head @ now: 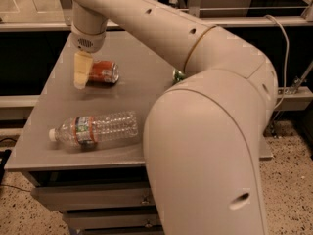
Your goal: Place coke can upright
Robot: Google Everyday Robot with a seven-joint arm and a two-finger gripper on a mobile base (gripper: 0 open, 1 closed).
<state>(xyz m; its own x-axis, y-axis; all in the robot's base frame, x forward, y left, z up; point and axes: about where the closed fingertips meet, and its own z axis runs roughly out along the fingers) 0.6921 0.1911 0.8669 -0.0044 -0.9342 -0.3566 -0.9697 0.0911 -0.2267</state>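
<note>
Robot gripper hangs low against the left end of the coke can, near the far left corner of the tabletop. Whether it grips the can cannot be told. The can lies on its side, silver top facing right. A loose or off-centre hold could let it roll toward the front or back edge or slip while being tipped upright.

Matt cream gripper by glossy metal coke can on smooth table
</note>
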